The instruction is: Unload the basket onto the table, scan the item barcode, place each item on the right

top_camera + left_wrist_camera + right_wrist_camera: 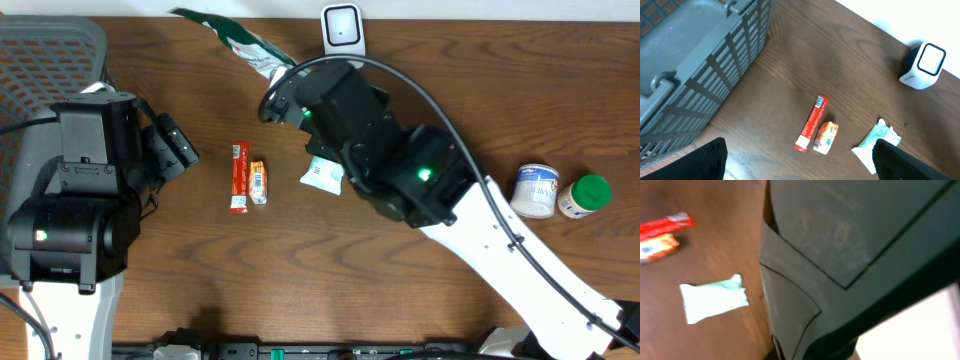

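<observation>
The right pincer (279,88) is closed on the bag (236,42). The bag is up off the table, at 9 o'clock from the scanner (341,28), which sits at the table's 12 o'clock edge. The left pincer (172,148) is wide open and holds nothing.

To do this well, the arm should probably move the bag toward 3 o'clock, until it is in front of the scanner's window. The barcode should face the window, flat and steady. The barcode cannot be seen here.

There is one bag, one scanner, one red stick (238,177), one orange pack (258,182), one mint pack (322,174), one tub (536,190), one bottle (584,196) and one basket (695,60).
</observation>
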Available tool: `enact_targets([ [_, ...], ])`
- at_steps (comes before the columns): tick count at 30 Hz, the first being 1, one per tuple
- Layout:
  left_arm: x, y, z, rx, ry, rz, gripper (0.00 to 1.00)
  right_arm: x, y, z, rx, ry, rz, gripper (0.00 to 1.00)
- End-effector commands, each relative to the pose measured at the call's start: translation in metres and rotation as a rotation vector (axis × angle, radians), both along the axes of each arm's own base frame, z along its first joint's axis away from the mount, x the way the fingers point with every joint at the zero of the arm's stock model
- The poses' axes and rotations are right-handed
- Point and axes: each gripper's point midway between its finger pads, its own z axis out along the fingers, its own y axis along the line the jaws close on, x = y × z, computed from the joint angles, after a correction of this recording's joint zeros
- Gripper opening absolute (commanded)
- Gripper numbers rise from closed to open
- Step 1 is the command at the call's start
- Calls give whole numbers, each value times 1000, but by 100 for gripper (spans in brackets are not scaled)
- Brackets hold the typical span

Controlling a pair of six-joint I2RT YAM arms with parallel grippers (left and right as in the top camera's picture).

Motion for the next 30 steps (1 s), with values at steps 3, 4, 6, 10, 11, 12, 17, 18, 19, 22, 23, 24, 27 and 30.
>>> enact_targets([
  [3, -1, 3, 5, 14, -10, 3, 90, 20, 3, -2, -146, -144, -148, 1],
  [4, -1, 3, 5, 14, -10, 3, 90, 21, 5, -4, -152, -148, -153, 1],
  [6, -1, 3, 5, 14, -10, 3, 90, 24, 13, -12, -172, -154, -156, 1],
  [10, -1, 3, 5, 14, -10, 3, 90, 28, 23, -25, -233, -185, -189, 1],
  [11, -1, 3, 5, 14, -10, 3, 90, 31, 25, -27, -244, -203, -208, 1],
  [12, -1, 3, 5, 14, -10, 3, 90, 33, 29, -31, -251, -205, -206, 1],
  [17, -1, 3, 5, 14, -10, 3, 90, 46, 41, -49, -312, -220, -198, 1],
  [18, -1, 3, 5, 14, -10, 3, 90, 52, 43, -53, -343, -242, -212, 1],
  [19, -1, 3, 5, 14, -10, 3, 90, 56, 46, -55, -368, -258, -217, 1],
  [22, -1, 3, 5, 14, -10, 3, 90, 69, 56, -60, -424, -308, -218, 1],
  [23, -1, 3, 5, 14, -10, 3, 90, 73, 62, -63, -426, -319, -212, 1],
  [24, -1, 3, 5, 14, -10, 3, 90, 76, 66, -65, -424, -329, -208, 1],
  [27, -1, 3, 5, 14, -10, 3, 90, 88, 73, -68, -415, -357, -213, 1],
  [30, -1, 3, 5, 14, -10, 3, 90, 95, 71, -69, -414, -364, -224, 1],
])
